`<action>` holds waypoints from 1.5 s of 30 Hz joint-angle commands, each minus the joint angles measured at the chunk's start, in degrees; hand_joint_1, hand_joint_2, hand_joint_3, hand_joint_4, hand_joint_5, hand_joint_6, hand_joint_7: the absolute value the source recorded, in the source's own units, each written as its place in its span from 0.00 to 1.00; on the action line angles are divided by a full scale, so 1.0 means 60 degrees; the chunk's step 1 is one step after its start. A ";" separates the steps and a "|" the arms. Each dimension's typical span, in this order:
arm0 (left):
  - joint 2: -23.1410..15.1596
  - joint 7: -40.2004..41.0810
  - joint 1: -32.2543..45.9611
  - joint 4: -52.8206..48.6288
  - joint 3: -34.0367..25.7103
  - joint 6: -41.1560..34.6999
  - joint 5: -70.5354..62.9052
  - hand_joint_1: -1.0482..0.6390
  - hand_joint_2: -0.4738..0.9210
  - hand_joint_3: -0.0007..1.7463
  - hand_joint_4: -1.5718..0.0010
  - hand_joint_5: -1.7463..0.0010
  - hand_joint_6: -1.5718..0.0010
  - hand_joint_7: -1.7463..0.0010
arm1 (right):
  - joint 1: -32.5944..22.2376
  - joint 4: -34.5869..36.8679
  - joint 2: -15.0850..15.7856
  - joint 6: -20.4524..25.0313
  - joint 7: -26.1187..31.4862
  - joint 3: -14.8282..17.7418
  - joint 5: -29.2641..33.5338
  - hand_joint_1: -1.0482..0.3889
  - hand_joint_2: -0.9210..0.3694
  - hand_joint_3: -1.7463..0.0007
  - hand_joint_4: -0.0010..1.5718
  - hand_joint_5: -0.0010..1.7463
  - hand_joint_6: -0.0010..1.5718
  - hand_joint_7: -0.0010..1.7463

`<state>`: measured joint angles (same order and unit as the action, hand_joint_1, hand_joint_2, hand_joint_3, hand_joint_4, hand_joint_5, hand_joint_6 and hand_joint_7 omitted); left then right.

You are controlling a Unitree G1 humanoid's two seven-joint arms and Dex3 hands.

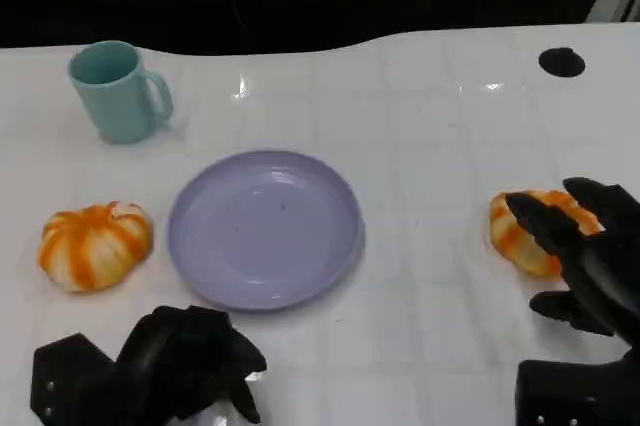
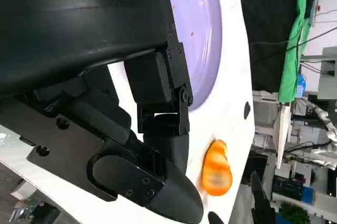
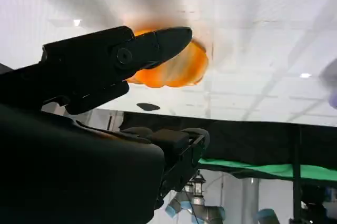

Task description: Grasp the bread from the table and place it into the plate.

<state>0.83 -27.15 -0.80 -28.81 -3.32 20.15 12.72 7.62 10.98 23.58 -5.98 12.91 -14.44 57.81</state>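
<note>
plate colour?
Pale lavender plate, plain, no pattern; head view shows it best.

The right hand point(image 1: 585, 266) covers part of the right bread point(image 1: 530, 233), so whether its fingers touch the loaf cannot be told; in the right wrist view a black finger point(image 3: 152, 45) likewise crosses that bread point(image 3: 176, 69). The left hand point(image 1: 175, 361) is cut off by the head view's lower edge, and its fingers seem curled in. In the left wrist view the hand's shell hides most of the plate point(image 2: 208, 29).
</note>
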 commanded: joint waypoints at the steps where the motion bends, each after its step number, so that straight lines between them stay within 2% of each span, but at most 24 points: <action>1: -0.0092 -0.0108 0.0064 -0.0029 -0.0085 0.0080 0.0146 0.00 0.90 0.00 0.04 0.47 0.00 0.72 | 0.0585 0.0688 0.0053 0.0294 0.0127 -0.0330 -0.0001 0.34 0.03 1.00 0.00 0.22 0.17 0.01; 17: -0.0075 0.0022 0.0168 0.0153 -0.0083 -0.0001 0.0083 0.00 0.90 0.00 0.04 0.47 0.00 0.71 | 0.2512 0.3819 -0.0453 0.1029 0.0488 -0.1511 -0.0306 0.40 0.05 1.00 0.01 0.24 0.18 0.00; 21: -0.0094 -0.0001 0.0152 0.0104 -0.0090 0.0057 0.0071 0.00 0.90 0.00 0.04 0.47 0.00 0.71 | 0.2960 0.4811 -0.0583 0.1014 0.0921 -0.1761 -0.0413 0.40 0.05 1.00 0.04 0.23 0.19 0.01; 25: -0.0090 0.0004 0.0175 0.0140 -0.0078 0.0049 0.0064 0.00 0.90 0.00 0.04 0.47 0.00 0.71 | 0.3403 0.5859 -0.0683 0.0750 0.1476 -0.1966 -0.0659 0.45 0.03 1.00 0.18 0.15 0.26 0.01; 28: -0.0086 0.0011 0.0199 0.0172 -0.0076 0.0048 0.0066 0.00 0.90 0.00 0.05 0.47 0.00 0.71 | 0.3652 0.6687 -0.0687 -0.0191 0.2454 -0.1941 -0.1028 0.52 0.02 1.00 0.42 0.15 0.42 0.04; 29: -0.0088 0.0040 0.0209 0.0196 -0.0071 0.0021 0.0048 0.00 0.90 0.00 0.05 0.46 0.00 0.71 | 0.3710 0.6936 -0.0693 -0.0580 0.2790 -0.1898 -0.1196 0.55 0.01 1.00 0.55 0.22 0.52 0.05; 30: -0.0091 0.0061 0.0215 0.0213 -0.0066 -0.0001 0.0034 0.00 0.90 0.00 0.04 0.46 0.00 0.71 | 0.3767 0.7137 -0.0698 -0.0847 0.3020 -0.1890 -0.1314 0.58 0.01 1.00 0.59 0.47 0.66 0.06; 31: -0.0092 0.0074 0.0219 0.0223 -0.0064 -0.0016 0.0026 0.00 0.90 0.00 0.04 0.46 0.00 0.71 | 0.3827 0.7305 -0.0702 -0.1009 0.3172 -0.1914 -0.1389 0.58 0.01 0.99 0.59 0.58 0.71 0.06; 32: -0.0093 0.0078 0.0220 0.0228 -0.0063 -0.0023 0.0023 0.00 0.90 0.00 0.04 0.46 0.00 0.71 | 0.3883 0.7445 -0.0705 -0.1104 0.3275 -0.1956 -0.1434 0.59 0.00 0.99 0.59 0.65 0.74 0.06; 34: -0.0093 0.0080 0.0223 0.0234 -0.0062 -0.0028 0.0023 0.00 0.90 0.00 0.04 0.46 0.00 0.71 | 0.3977 0.7663 -0.0711 -0.1224 0.3417 -0.2030 -0.1488 0.59 0.00 0.99 0.59 0.69 0.76 0.06; 35: -0.0093 0.0066 0.0220 0.0235 -0.0059 -0.0025 0.0026 0.00 0.90 0.00 0.04 0.46 0.00 0.71 | 0.4001 0.7751 -0.0681 -0.1508 0.3865 -0.2113 -0.1418 0.60 0.00 0.98 0.61 0.73 0.80 0.07; 36: -0.0090 0.0050 0.0216 0.0236 -0.0059 -0.0040 0.0043 0.00 0.90 0.00 0.04 0.46 0.00 0.71 | 0.4028 0.7832 -0.0663 -0.1743 0.4261 -0.2184 -0.1364 0.60 0.04 0.90 0.58 0.86 0.67 0.45; 37: -0.0085 0.0036 0.0210 0.0228 -0.0062 -0.0041 0.0058 0.00 0.90 0.00 0.04 0.46 0.00 0.71 | 0.4063 0.7922 -0.0650 -0.1941 0.4598 -0.2253 -0.1320 0.60 0.13 0.74 0.57 0.93 0.54 0.72; 38: -0.0082 0.0027 0.0206 0.0221 -0.0064 -0.0042 0.0067 0.00 0.90 0.00 0.05 0.46 0.00 0.71 | 0.4101 0.8018 -0.0644 -0.2073 0.4827 -0.2313 -0.1302 0.61 0.23 0.58 0.56 0.97 0.47 0.89; 39: -0.0079 0.0029 0.0199 0.0219 -0.0065 -0.0045 0.0070 0.00 0.90 0.00 0.05 0.46 0.00 0.71 | 0.4148 0.8112 -0.0645 -0.2152 0.4950 -0.2358 -0.1315 0.61 0.26 0.53 0.55 0.99 0.44 0.94; 41: -0.0082 0.0068 0.0197 0.0235 -0.0062 -0.0037 0.0038 0.00 0.90 0.00 0.04 0.46 0.00 0.71 | 0.4228 0.8200 -0.0679 -0.2233 0.5104 -0.2389 -0.1379 0.61 0.33 0.47 0.55 1.00 0.41 0.99; 45: -0.0095 0.0044 0.0193 0.0237 -0.0074 -0.0060 0.0064 0.00 0.90 0.00 0.04 0.46 0.00 0.71 | 0.4345 0.8240 -0.0747 -0.2117 0.5496 -0.2572 -0.1256 0.62 0.39 0.45 0.57 1.00 0.42 1.00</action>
<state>0.96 -27.25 -0.11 -27.95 -3.32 20.08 12.72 32.65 59.89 18.95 -18.85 44.03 -29.36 50.22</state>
